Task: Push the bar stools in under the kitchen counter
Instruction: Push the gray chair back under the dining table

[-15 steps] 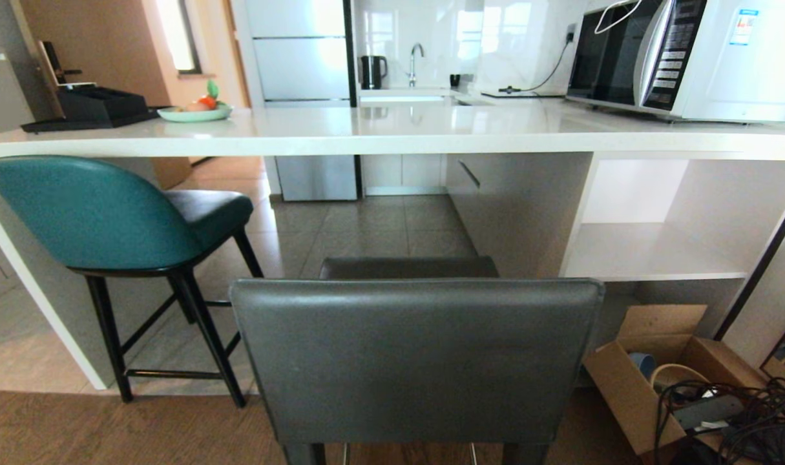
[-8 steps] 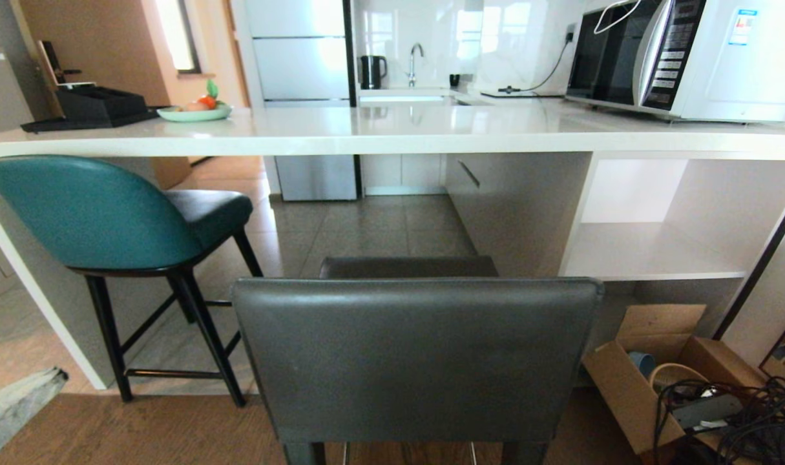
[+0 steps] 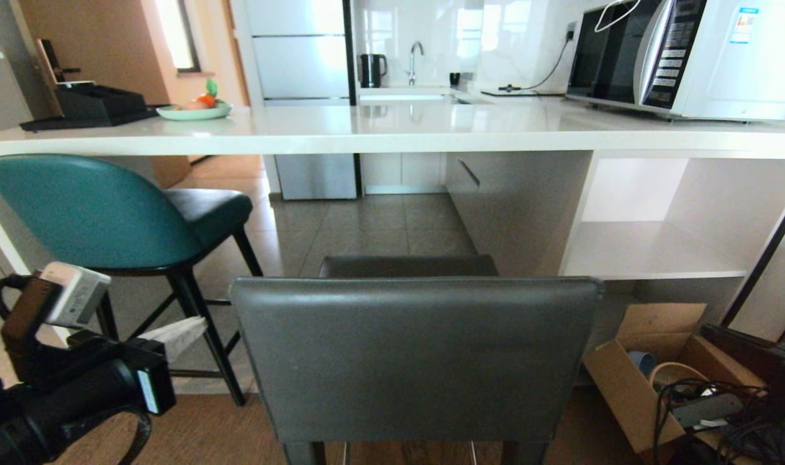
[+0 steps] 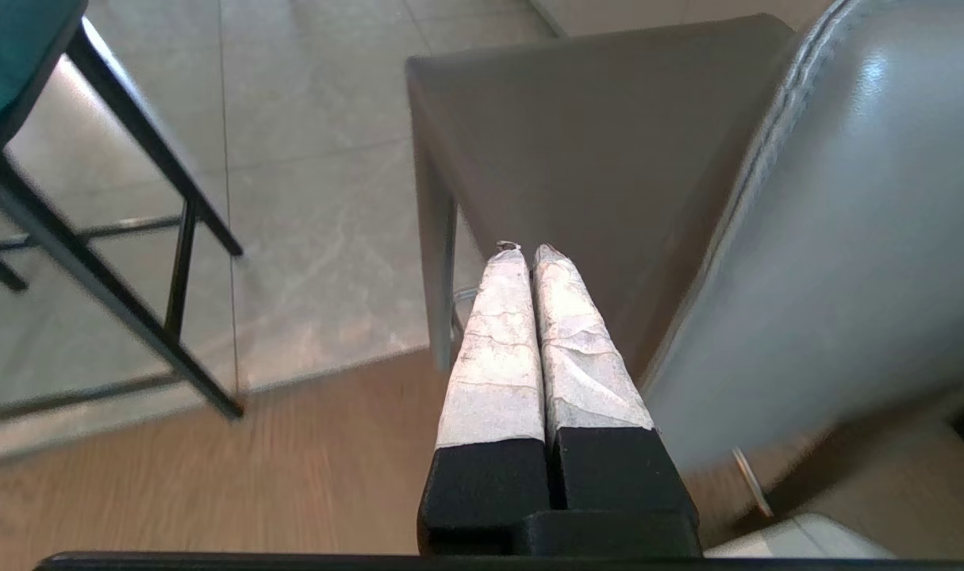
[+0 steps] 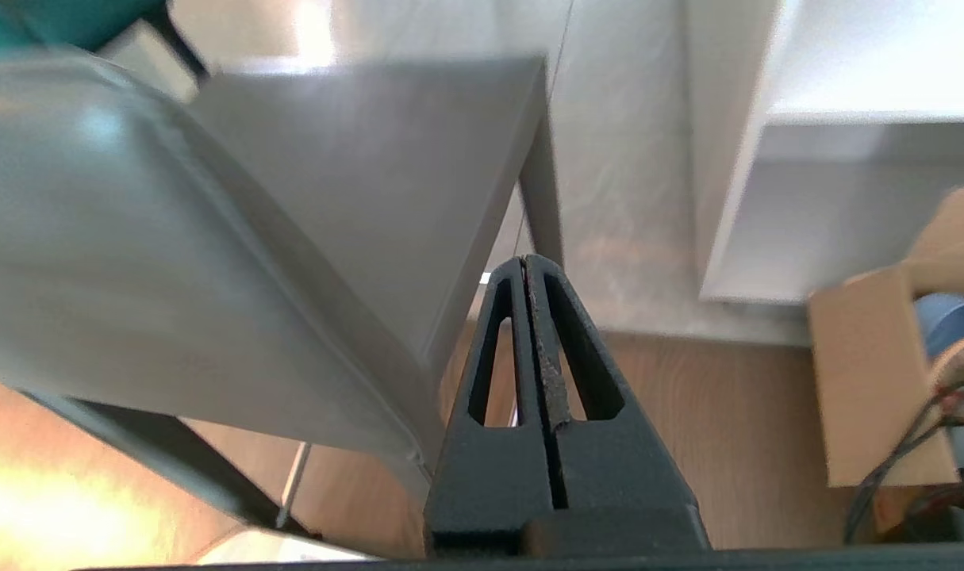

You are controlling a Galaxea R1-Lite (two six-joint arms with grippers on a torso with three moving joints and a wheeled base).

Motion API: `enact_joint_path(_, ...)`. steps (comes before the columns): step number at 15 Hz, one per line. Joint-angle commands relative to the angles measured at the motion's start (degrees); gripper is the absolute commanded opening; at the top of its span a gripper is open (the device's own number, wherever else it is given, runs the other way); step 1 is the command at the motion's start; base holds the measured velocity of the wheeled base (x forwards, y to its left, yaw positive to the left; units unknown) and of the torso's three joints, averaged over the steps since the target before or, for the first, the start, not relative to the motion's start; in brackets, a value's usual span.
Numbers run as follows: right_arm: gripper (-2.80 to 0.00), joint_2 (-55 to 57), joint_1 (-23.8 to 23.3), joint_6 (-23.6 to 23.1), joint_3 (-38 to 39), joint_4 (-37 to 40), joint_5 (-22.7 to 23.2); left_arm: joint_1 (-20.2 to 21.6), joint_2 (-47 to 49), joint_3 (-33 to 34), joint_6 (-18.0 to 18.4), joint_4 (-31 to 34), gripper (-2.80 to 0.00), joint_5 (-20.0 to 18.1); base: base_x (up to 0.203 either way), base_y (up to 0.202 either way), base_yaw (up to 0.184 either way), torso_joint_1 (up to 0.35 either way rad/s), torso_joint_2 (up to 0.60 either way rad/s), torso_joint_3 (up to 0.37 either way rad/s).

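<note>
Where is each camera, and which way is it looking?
Head view: high on the robot, facing the kitchen counter, teal stool and grey stool; left arm low at the left.
Left wrist view: behind the shut left gripper, beside the grey stool.
Right wrist view: behind the shut right gripper, at the stool's other side.
All share the grey stool.
</note>
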Motion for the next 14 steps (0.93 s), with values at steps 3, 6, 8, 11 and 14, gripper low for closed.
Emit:
enact_joint_path(3,-2.80,13.47,4.93,-1.01,0.01,-5.36,-0.60,-6.64,10.50,0.99,-1.11,-8.42,-2.80,4.75,0.000,0.000,0.000,0.000,0.00,0.000)
enact_joint_path(6,-2.80,17.77,13.21,-1.12,0.01,-10.39,-7.72,-6.99,10.04,1.17,-1.12,-8.42,-2.80,4.76,0.000,0.000,0.000,0.000,0.00,0.000)
enact_joint_path(8,-2.80,18.93,19.57,-1.03,-0.22,-11.71,-11.31,-7.16,10.34,1.17,-1.12,-8.42,-2.80,4.69,0.000,0.000,0.000,0.000,0.00,0.000)
enact_joint_path(11,-2.80,24.18,22.51,-0.67,-1.31,-13.23,-13.85,-7.10,12.35,0.93,-1.38,-8.51,-2.80,4.67,0.000,0.000,0.000,0.000,0.00,0.000)
enact_joint_path(14,-2.80,30.38,22.75,-0.70,-2.53,-18.72,-14.49,-6.46,15.95,-1.38,-1.36,-10.14,-2.80,4.66,0.000,0.000,0.000,0.000,0.00,0.000)
